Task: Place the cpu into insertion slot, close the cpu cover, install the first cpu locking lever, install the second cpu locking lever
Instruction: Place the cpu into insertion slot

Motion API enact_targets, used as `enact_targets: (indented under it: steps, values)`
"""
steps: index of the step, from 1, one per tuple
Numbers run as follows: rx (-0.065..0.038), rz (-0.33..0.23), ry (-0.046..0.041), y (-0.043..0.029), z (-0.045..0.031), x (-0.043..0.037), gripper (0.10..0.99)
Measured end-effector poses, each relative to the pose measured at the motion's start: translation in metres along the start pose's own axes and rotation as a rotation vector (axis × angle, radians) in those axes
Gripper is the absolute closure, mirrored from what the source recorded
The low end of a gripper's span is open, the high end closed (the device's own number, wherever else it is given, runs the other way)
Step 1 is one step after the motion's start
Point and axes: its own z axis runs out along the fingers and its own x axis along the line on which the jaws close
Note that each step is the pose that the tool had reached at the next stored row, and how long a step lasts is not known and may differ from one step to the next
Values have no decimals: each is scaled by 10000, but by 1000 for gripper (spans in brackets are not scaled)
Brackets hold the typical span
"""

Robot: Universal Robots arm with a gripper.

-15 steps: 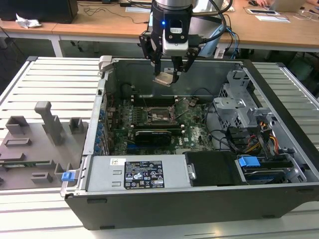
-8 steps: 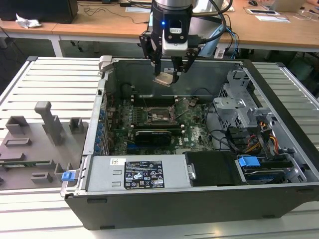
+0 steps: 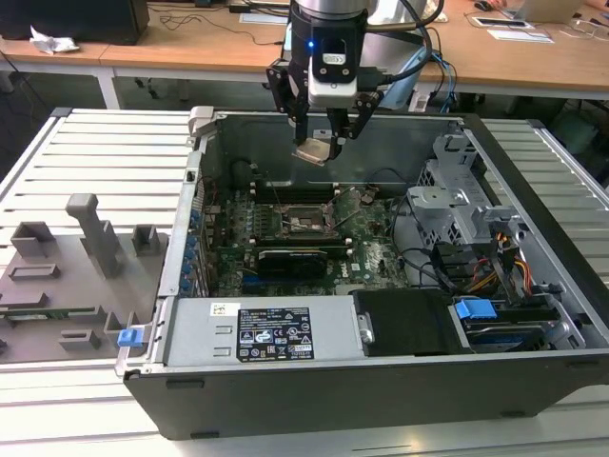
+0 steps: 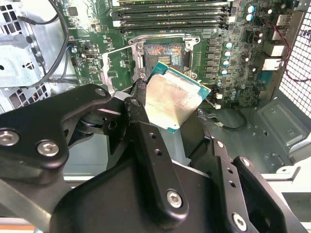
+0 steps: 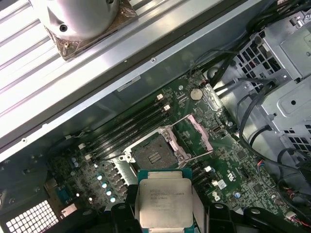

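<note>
My gripper (image 3: pixel 321 143) hangs over the open computer case, shut on the cpu (image 3: pixel 316 152), a flat square chip with a silver-grey top. The chip is tilted and sits between the black fingers (image 5: pixel 122 213) in both wrist views, cpu (image 4: pixel 175 97) and cpu (image 5: pixel 164 204). Below it on the green board lies the insertion slot (image 3: pixel 306 221), a bare square socket (image 5: pixel 154 154) with its contacts showing, apart from the chip. The cpu cover (image 5: pixel 199 138) stands swung open beside the socket. The slot (image 4: pixel 164 54) lies just beyond the chip's far edge in the second wrist view.
Long black memory slots (image 5: pixel 129 128) run beside the socket. A black expansion card (image 3: pixel 295 257) lies nearer the power supply (image 3: pixel 271 333). A metal drive cage (image 3: pixel 457 205) with cables fills the exterior view's right. A grey fixture plate (image 3: pixel 67 267) lies outside the case.
</note>
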Motion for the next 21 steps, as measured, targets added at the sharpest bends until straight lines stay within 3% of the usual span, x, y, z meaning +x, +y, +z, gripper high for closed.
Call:
enact_targets:
  steps: [21]
  values:
    - [-34, 524, -34, -2, 18, 0, 561]
